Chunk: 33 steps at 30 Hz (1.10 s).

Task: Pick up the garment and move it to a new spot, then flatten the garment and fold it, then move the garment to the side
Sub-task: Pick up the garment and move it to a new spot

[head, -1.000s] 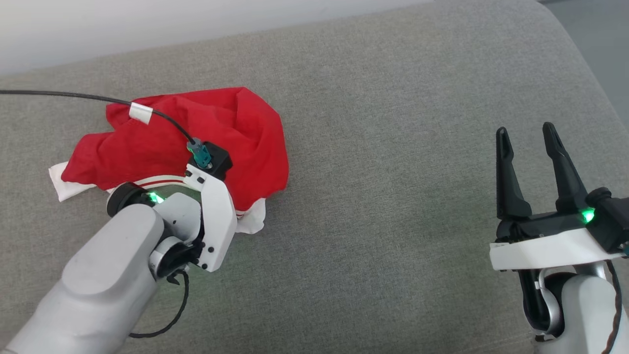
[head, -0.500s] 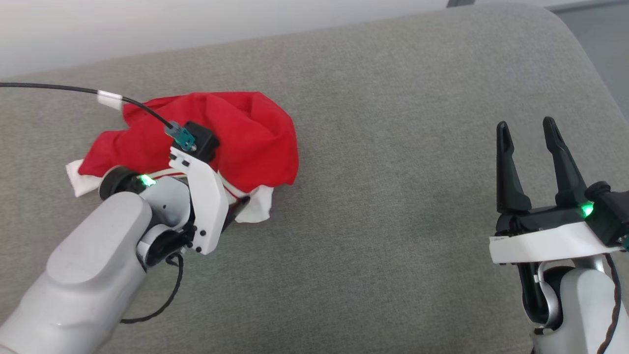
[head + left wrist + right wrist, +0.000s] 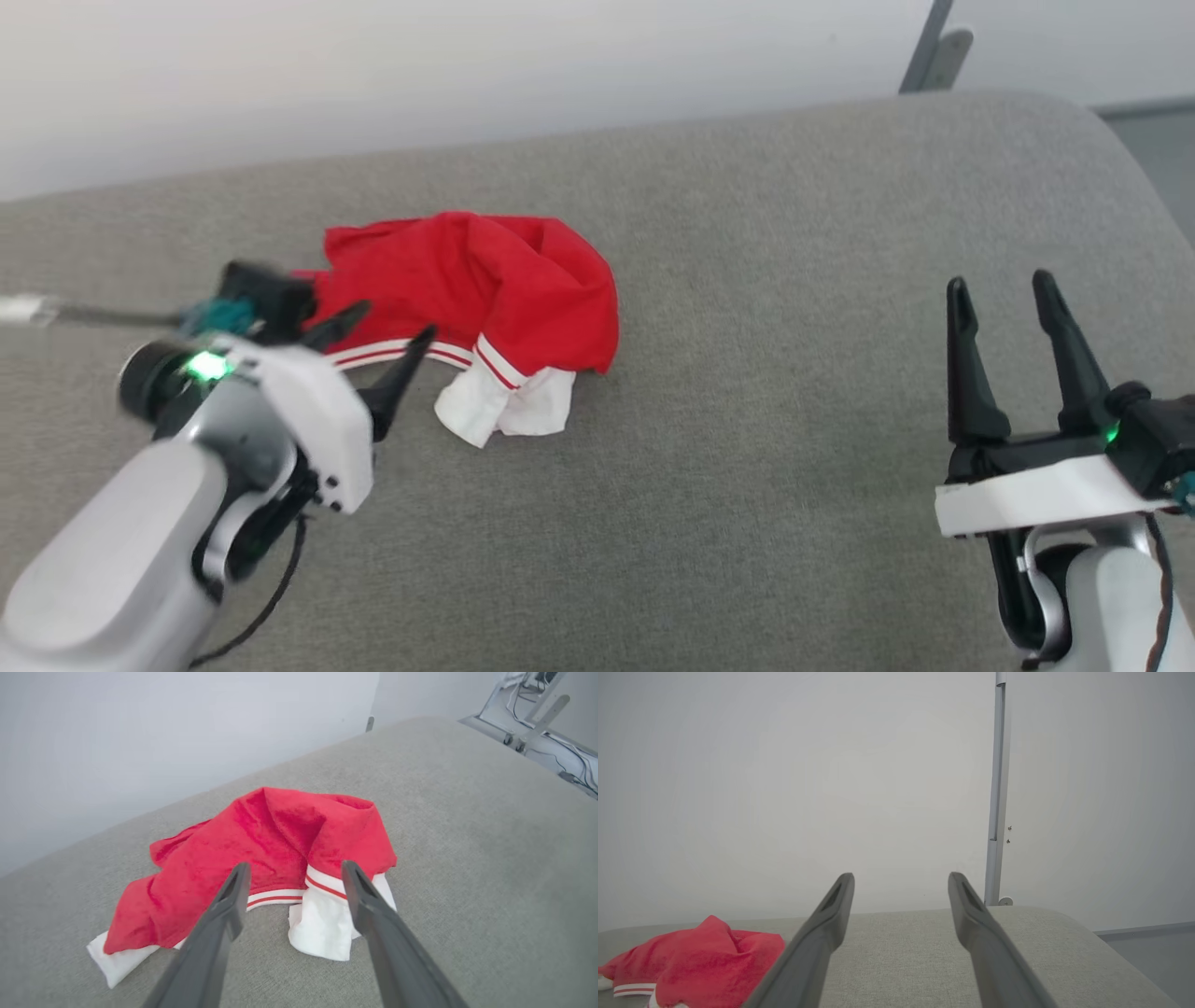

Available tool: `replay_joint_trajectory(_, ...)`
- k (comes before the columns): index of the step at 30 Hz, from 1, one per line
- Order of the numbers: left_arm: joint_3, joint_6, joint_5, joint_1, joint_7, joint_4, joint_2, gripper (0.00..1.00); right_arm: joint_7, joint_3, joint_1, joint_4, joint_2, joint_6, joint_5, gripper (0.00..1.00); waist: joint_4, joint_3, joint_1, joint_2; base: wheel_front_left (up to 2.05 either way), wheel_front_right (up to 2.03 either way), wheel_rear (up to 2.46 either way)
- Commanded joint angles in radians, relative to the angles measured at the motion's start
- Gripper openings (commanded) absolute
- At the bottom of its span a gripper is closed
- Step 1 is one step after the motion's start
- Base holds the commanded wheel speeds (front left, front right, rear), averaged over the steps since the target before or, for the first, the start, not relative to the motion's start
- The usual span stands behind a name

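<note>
The garment [image 3: 485, 289] is a bright-red top lying crumpled on the grey padded surface [image 3: 747, 467], with a white sleeve end and red-and-white stripes at its near side. My left gripper [image 3: 392, 322] hangs open just short of the near-left edge of the garment, nothing between its fingers. In the left wrist view the garment [image 3: 280, 835] lies beyond the spread left gripper [image 3: 295, 865], a white cuff at each end. My right gripper [image 3: 997, 282] stands open far to the right, empty. The right wrist view has the right gripper [image 3: 901, 877] open and the garment [image 3: 705, 947] at the lower left.
A pale wall runs behind the padded surface. A metal post [image 3: 934, 51] stands at the back right, and the surface rounds off at its right edge [image 3: 1134, 187], with floor beyond. A black cable [image 3: 93, 315] trails from my left wrist.
My left gripper has opened, let go of the garment and drawn back to the left. The garment has settled in a heap. The head camera has shifted; the right gripper stays open.
</note>
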Motion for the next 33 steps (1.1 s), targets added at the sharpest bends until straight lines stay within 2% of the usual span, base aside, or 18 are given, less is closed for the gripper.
replay_joint_trajectory(1, 0.026, 0.032, 0.007, 0.056, -0.057, -0.028, 0.010, 1.00, 0.003, -0.001, 0.020, 0.003, 0.000, 0.000, -0.012, 1.00, 0.016, -0.031, 0.0000, -0.0001, 0.00, 0.00, 0.00)
replay_joint_trajectory(6, 0.087, 0.110, 0.035, 0.177, -0.234, -0.099, 0.036, 1.00, 0.010, -0.011, 0.057, -0.002, 0.000, 0.000, -0.014, 1.00, 0.038, -0.071, 0.0000, -0.0001, 0.00, 0.00, 0.00)
replay_joint_trajectory(7, 0.087, 0.110, 0.035, 0.177, -0.234, -0.099, 0.036, 1.00, 0.010, -0.011, 0.057, -0.002, 0.000, 0.000, -0.014, 1.00, 0.038, -0.071, 0.0000, -0.0001, 0.00, 0.00, 0.00)
replay_joint_trajectory(13, 0.154, 0.182, 0.038, 0.326, -0.424, -0.150, 0.051, 1.00, 0.018, -0.023, 0.103, -0.007, 0.000, 0.000, -0.016, 1.00, 0.057, -0.114, 0.0000, -0.0001, 0.00, 0.00, 0.00)
replay_joint_trajectory(19, 0.206, 0.222, 0.049, 0.462, -0.505, -0.194, 0.058, 1.00, 0.024, -0.037, 0.142, -0.013, 0.000, 0.000, -0.005, 1.00, 0.073, -0.139, 0.0000, -0.0001, 0.00, 0.00, 0.00)
replay_joint_trajectory(24, 0.271, 0.235, 0.060, 0.554, -0.522, -0.206, 0.032, 1.00, 0.028, -0.047, 0.163, -0.023, 0.000, 0.000, 0.001, 1.00, 0.083, -0.148, 0.0000, -0.0001, 0.00, 0.00, 0.00)
replay_joint_trajectory(27, 0.339, 0.232, 0.099, 0.603, -0.522, -0.234, -0.009, 1.00, 0.028, -0.053, 0.167, -0.025, 0.000, 0.000, 0.001, 1.00, 0.090, -0.153, 0.0000, -0.0001, 0.00, 0.00, 0.00)
replay_joint_trajectory(29, 0.389, 0.224, 0.125, 0.640, -0.522, -0.253, -0.046, 1.00, 0.027, -0.059, 0.173, -0.026, 0.000, 0.000, 0.000, 1.00, 0.095, -0.156, 0.0000, -0.0001, 0.00, 0.00, 0.00)
replay_joint_trajectory(33, 0.472, 0.181, 0.181, 0.706, -0.522, -0.269, -0.112, 1.00, 0.024, -0.072, 0.185, -0.027, 0.000, 0.000, 0.006, 1.00, 0.106, -0.161, 0.0000, -0.0001, 0.00, 0.00, 0.00)
